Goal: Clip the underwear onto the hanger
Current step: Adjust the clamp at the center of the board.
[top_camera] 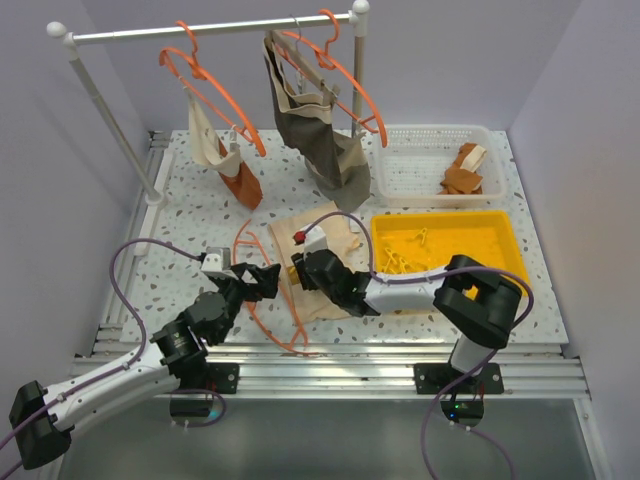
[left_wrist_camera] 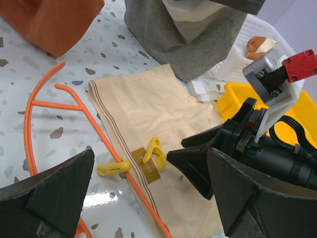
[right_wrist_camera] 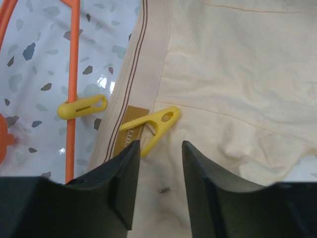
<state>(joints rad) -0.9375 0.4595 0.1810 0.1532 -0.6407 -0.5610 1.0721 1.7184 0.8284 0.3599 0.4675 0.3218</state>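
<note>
The cream underwear lies flat on the table, its striped waistband beside the straight bar of the orange hanger. One yellow clip sits across that bar; I cannot tell if it bites the cloth. A second yellow clip lies loose on the underwear by the brown label. My right gripper hovers just to the right of this clip, open, nothing between its fingers. My left gripper is wide open above the hanger and the waistband, facing the right gripper.
A white clothes rail at the back carries more orange hangers with a dark grey-brown garment and small cloths. A white basket stands at the back right. A yellow tray holding clips sits right of the underwear.
</note>
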